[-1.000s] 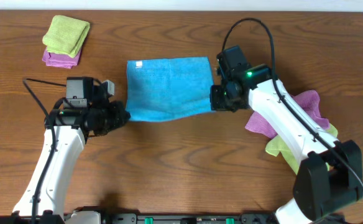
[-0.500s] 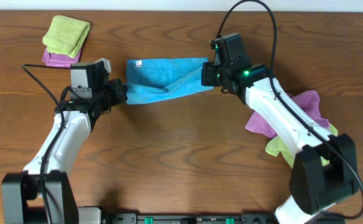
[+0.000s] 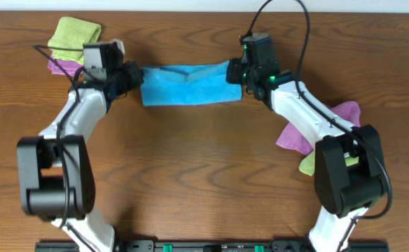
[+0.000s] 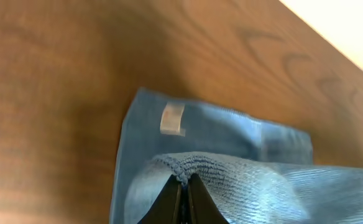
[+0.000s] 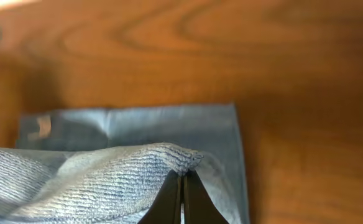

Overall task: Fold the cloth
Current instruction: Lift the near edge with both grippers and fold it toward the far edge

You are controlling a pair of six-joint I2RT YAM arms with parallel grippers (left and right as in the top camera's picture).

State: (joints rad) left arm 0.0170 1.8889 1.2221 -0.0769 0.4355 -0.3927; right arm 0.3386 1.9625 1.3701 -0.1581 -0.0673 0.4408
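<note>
We see the cloth (image 3: 187, 85) doubled into a long, narrow band on the table (image 3: 190, 175), in the upper middle of the overhead frame, with a gripper at each end.

Its sky-blue terry lies in two layers. In both wrist views the top layer is lifted in a soft ridge above the flat bottom layer, and in the left wrist view we see the small white tag (image 4: 173, 119) on the bottom layer near a corner. The left gripper (image 3: 131, 75) has its fingers pressed together on the looped edge of the top layer at the band's left end. The right gripper (image 3: 234, 72) pinches the same layer's corner at the right end, with no gap visible between its fingertips.
</note>
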